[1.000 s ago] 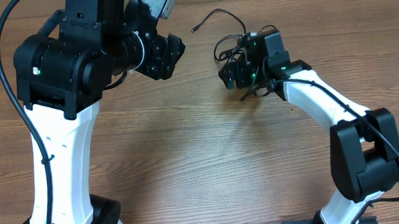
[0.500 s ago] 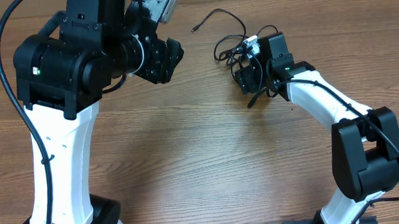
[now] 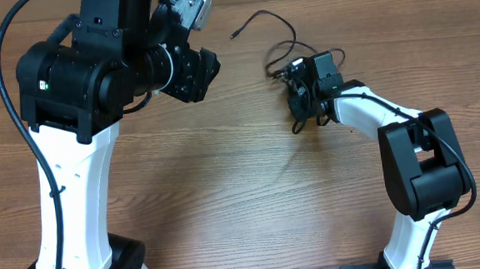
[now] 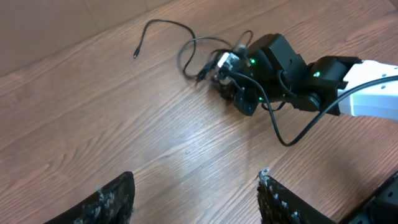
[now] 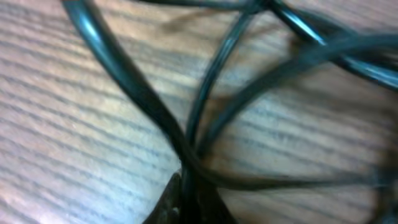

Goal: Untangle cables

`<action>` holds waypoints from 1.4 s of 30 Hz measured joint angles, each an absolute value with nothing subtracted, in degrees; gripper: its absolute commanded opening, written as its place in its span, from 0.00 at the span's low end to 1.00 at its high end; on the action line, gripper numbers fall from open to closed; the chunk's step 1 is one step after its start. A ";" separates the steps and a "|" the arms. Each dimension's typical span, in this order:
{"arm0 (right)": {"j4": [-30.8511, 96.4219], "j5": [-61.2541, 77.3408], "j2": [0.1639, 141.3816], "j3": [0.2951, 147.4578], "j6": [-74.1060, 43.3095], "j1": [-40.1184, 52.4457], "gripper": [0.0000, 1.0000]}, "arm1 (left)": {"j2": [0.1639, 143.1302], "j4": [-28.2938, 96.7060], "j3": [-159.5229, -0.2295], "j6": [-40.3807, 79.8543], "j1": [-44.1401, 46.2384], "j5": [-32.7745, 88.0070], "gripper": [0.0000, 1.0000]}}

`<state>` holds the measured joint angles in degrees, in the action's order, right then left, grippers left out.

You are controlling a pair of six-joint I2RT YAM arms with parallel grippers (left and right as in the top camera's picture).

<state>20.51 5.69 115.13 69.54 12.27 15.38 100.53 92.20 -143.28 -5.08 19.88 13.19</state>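
The left pincer (image 4: 196, 186) hangs wide and empty above the brown wooden desk (image 3: 225, 169). Further right, the thin black cables (image 5: 124, 73) lie tangled on the desk's far side, where the right pincer (image 3: 298, 106) is clamped tight on their strands.

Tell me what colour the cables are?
The cables are black, seen best in the left wrist view.

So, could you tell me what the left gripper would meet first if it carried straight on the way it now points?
Probably the bare table: the left gripper's fingers frame only wood, with the cables and right gripper farther on, though depth is unclear.
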 measured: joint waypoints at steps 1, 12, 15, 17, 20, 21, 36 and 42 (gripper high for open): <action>21.89 5.89 114.76 69.71 12.27 15.38 0.04 | 100.53 92.23 -143.28 -5.08 19.88 13.19 0.63; 39.66 16.47 91.77 81.38 4.91 15.38 0.04 | 100.53 92.47 -143.28 -6.39 19.88 13.19 0.64; 40.10 19.92 82.06 84.99 3.01 15.42 0.04 | 100.53 92.01 -143.28 -6.44 19.88 13.19 0.64; 39.92 21.19 74.65 86.11 1.78 15.42 0.04 | 100.82 91.33 -143.28 -6.57 19.88 13.15 0.62; 39.97 20.71 70.30 86.21 1.21 15.42 0.04 | 102.00 91.18 -143.28 -6.59 19.88 13.02 0.62; 40.01 20.64 69.89 86.21 1.17 15.42 0.04 | 102.48 91.26 -143.28 -6.59 19.88 13.04 0.61; 51.18 25.39 85.54 80.97 2.98 21.91 0.79 | 106.43 85.49 -144.99 -1.32 19.88 9.17 0.64; 56.97 29.67 90.21 80.88 15.73 36.38 0.79 | 99.07 85.23 -147.17 3.09 18.63 -0.05 0.66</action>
